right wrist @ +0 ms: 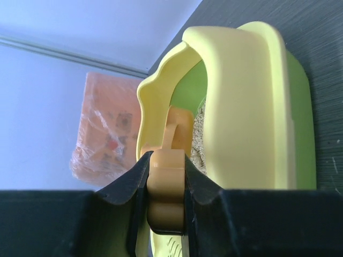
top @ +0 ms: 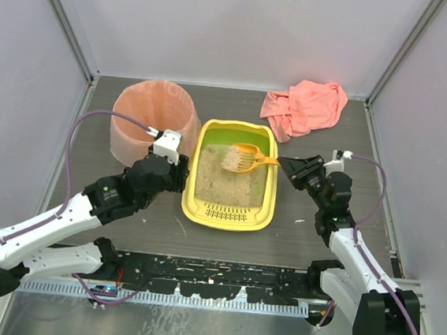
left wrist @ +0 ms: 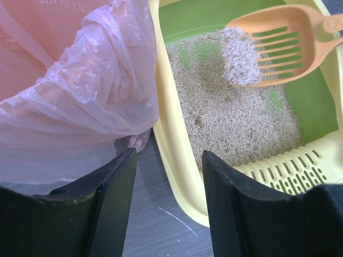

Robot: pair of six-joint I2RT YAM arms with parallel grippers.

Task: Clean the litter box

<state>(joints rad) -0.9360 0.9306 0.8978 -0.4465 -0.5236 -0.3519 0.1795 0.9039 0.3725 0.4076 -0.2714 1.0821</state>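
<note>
Now, litter box (top: 193,182): centre of bench (top: 305,223), right of pink-bagged bin (top: 145,112), grate end near.
Left end effector (left wrist: 169,156): spread, empty, between bin and box.
Right end effector (right wrist: 166,163): pinching orange scoop (top: 242,159) handle; scoop part-filled, over box's far end.

A round bin (top: 153,121) lined with a translucent pink bag stands at the upper left of the dark, wood-grained table (top: 295,242), the plastic crumpled over its rim. A salmon-pink cloth (top: 305,106) lies bunched at the upper right, near the pale back wall. At centre frame, an orange slotted scoop (top: 242,160) carries a pale clump of grains in its bowl, its handle pointing right.
</note>
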